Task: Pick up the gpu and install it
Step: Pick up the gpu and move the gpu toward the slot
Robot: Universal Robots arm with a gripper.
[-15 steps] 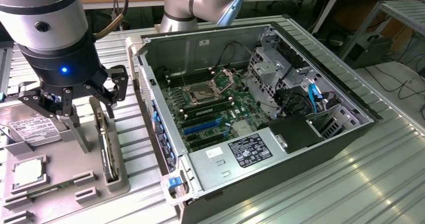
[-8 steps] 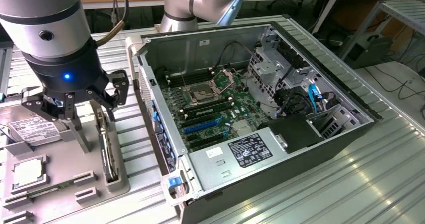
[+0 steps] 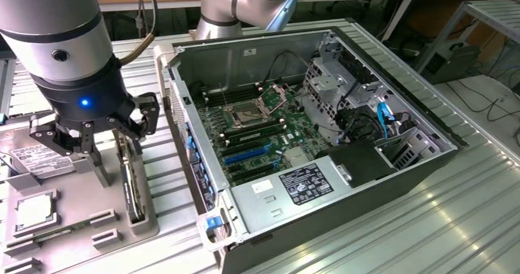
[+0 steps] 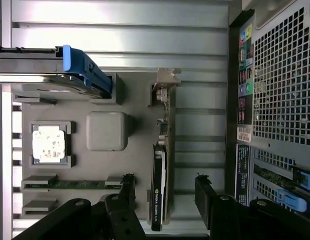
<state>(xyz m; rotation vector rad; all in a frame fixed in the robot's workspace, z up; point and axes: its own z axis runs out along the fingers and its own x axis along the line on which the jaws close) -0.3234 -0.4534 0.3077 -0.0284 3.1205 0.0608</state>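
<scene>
Just below the spread-open, empty hand (image 4: 165,180) — gpu (image 4: 159,195), upright on edge.

In the exterior view the pincer (image 3: 101,141) hid the far end of the gpu (image 3: 130,186) and part of the hard drive (image 3: 36,161), whose label print was too small to read, while the picture's edge cut off the grey tray (image 3: 81,237).

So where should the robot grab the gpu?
The gpu stands on edge in a slot of the tray, flat faces free on both sides. Probably best to come straight down from above and pinch those faces near the top edge.
</scene>
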